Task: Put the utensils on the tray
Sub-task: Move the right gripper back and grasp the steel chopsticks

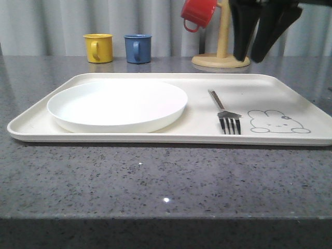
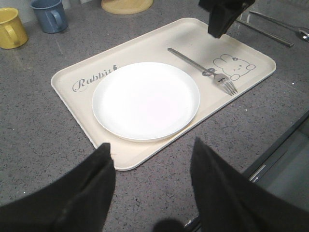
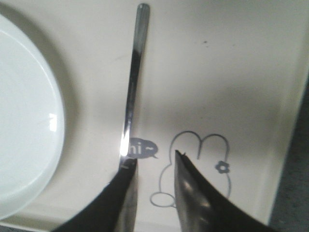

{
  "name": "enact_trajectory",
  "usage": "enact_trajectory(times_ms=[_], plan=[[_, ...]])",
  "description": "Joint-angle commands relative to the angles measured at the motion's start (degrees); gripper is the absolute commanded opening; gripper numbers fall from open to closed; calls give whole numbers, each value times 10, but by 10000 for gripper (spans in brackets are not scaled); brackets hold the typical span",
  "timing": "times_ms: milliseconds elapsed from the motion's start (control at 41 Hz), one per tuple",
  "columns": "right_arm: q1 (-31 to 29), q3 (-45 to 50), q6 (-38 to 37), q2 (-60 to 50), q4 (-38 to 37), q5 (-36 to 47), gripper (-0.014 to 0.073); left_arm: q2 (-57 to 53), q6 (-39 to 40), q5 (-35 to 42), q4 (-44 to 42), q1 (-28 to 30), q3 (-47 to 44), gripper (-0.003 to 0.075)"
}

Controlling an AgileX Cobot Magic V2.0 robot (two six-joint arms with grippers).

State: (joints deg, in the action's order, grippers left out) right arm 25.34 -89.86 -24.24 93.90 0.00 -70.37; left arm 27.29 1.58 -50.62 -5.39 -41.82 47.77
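In the front view, we are holding the right gripper (image 1: 255, 56) released above the tray (image 1: 290, 137), where plate (image 1: 118, 105) and fork (image 1: 225, 112) lie. In the left wrist view, our left gripper (image 2: 152, 166) is hanging released; we should be lifting clear towards the spoon (image 2: 289, 30) on the bench (image 2: 34, 121).

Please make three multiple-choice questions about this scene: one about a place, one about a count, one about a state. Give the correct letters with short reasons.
1. Where does the fork lie on the tray?
A. On the plate
B. Between the plate and the bunny drawing
C. Off the tray

2. How many mugs stand behind the tray on the table?
A. Two
B. Four
C. None

3. How is the right gripper?
A. Shut on the fork
B. Open, above the tray
C. Shut on the plate

Answers: B, the fork lies beside the bunny; A, yellow mug and blue mug; B, its fingers are apart, holding nothing.
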Motion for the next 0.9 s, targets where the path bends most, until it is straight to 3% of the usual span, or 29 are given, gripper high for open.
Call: enact_trajectory(times_ms=[0, 171, 341, 585, 877], plan=[[-3, -6, 17, -61, -48, -24, 231, 4, 5, 44, -2, -4, 13, 355], [-38, 62, 35, -117, -72, -23, 231, 4, 5, 44, -2, -4, 13, 355], [-130, 137, 91, -154, -56, -10, 231, 4, 5, 44, -2, -4, 13, 355], [-253, 166, 197, -148, -32, -13, 231, 4, 5, 44, -2, -4, 13, 355], [-277, 166, 242, -104, -30, -4, 231, 4, 5, 44, -2, -4, 13, 355]])
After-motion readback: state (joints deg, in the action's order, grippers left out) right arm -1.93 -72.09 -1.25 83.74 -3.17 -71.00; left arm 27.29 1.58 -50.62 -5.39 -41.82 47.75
